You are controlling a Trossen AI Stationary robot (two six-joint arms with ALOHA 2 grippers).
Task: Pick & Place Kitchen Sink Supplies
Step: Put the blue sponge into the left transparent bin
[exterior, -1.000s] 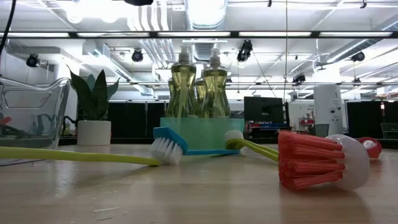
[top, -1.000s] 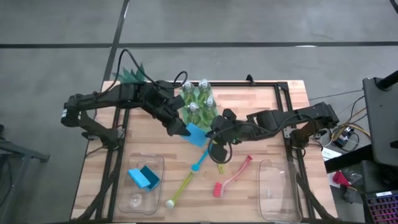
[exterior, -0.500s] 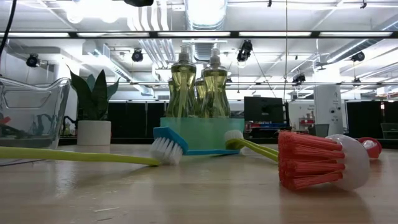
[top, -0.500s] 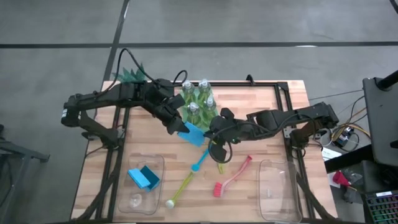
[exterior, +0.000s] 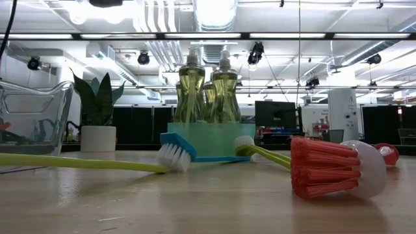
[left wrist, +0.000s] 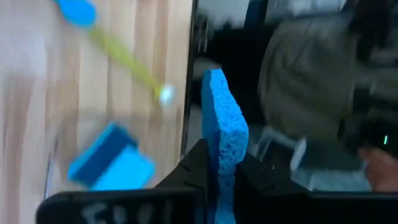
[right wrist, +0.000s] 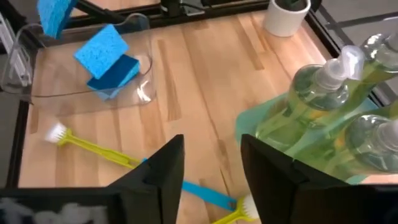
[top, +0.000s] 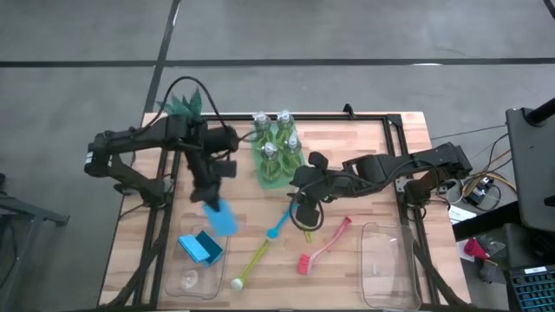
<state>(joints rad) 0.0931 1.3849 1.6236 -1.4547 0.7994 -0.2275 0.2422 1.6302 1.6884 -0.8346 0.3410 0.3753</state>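
Note:
My left gripper is shut on a blue sponge, in the air beside the left clear bin. That bin holds more blue sponges. My right gripper is open with nothing between its fingers, above the table near the green tray in which the bottles stand upright. A blue brush, a yellow brush and a red brush lie flat on the table. Neither gripper shows in the low view. My left gripper pinches the sponge between its two fingers, one on each broad face, at the sponge's end. The fingers slant down toward the table's near edge. The rest of the sponge sticks out past the fingertips, lifted clear of the table.
A second clear bin stands at the near right. A potted plant stands at the far left corner. Bare wood lies between the tray and the left bin.
The sponge, which hung between both grippers beside the tray, has passed to my left gripper; my right gripper has let go of it and stayed put. My left gripper has turned and swung with the sponge toward the table's left and near edges, reaching the left bin.

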